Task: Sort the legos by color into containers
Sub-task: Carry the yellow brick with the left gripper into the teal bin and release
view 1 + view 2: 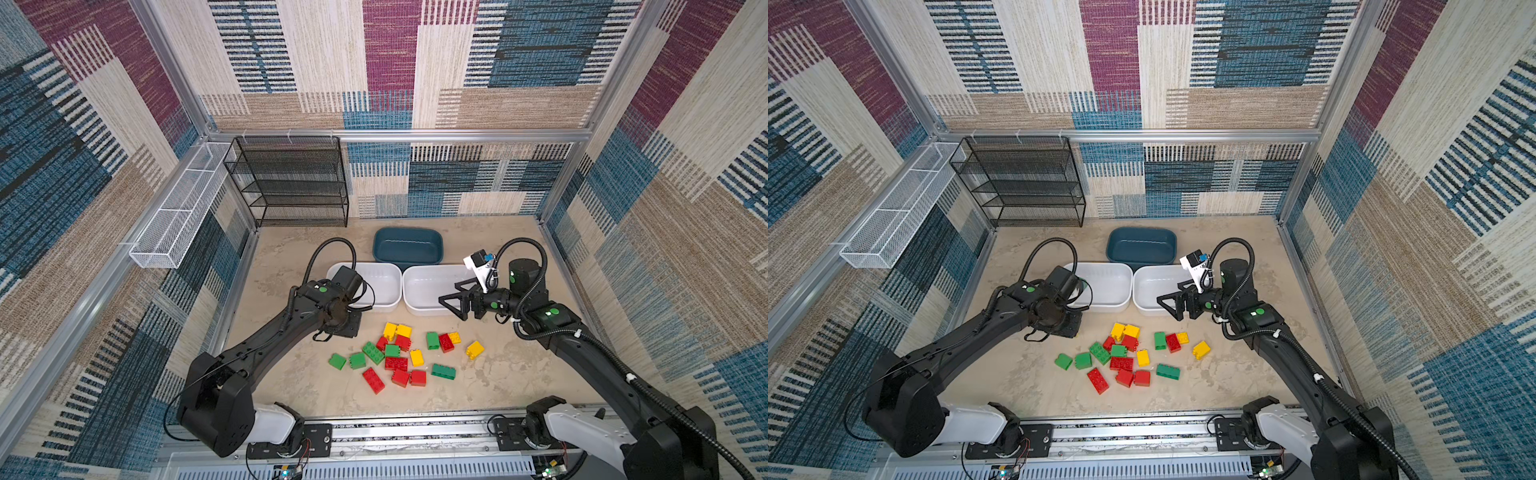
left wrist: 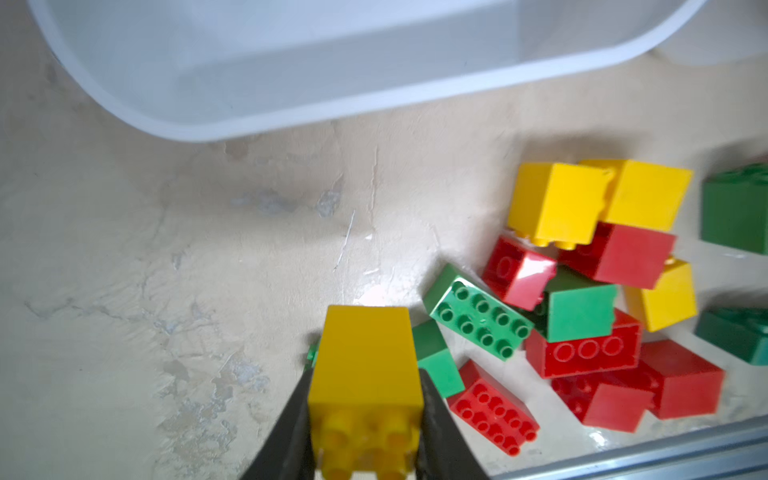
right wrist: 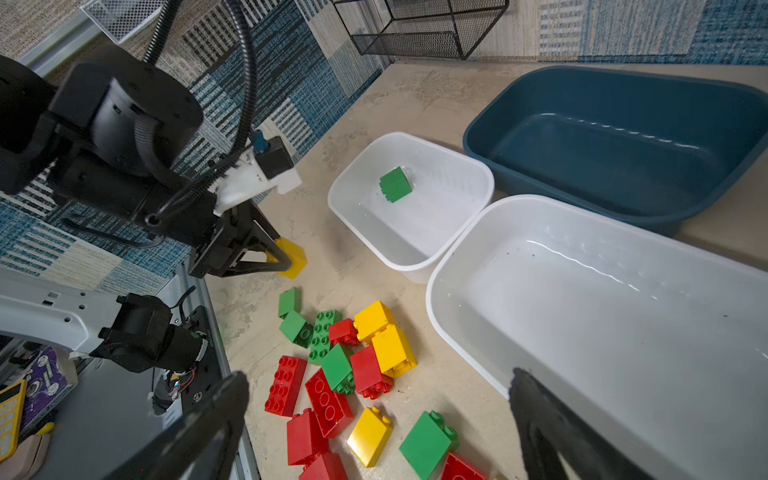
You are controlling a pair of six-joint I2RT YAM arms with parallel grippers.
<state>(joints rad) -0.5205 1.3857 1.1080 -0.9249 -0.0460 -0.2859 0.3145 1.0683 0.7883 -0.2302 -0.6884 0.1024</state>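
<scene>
Legos (image 1: 397,363) piled | yellow lego (image 2: 365,345) clamped by left gripper (image 2: 365,386) at 10 o'clock of pile | right gripper (image 1: 451,298) spread wide, nothing gripped, 1 o'clock of pile

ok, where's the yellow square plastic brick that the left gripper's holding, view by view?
Both top views: not visible, hidden under the left arm's wrist.
Left wrist view: yellow square plastic brick clamped in the left gripper, studs toward the camera.
Right wrist view: brick at that gripper's tips.
Shared landmark: glossy white plastic tub on the left arm's side.
</scene>
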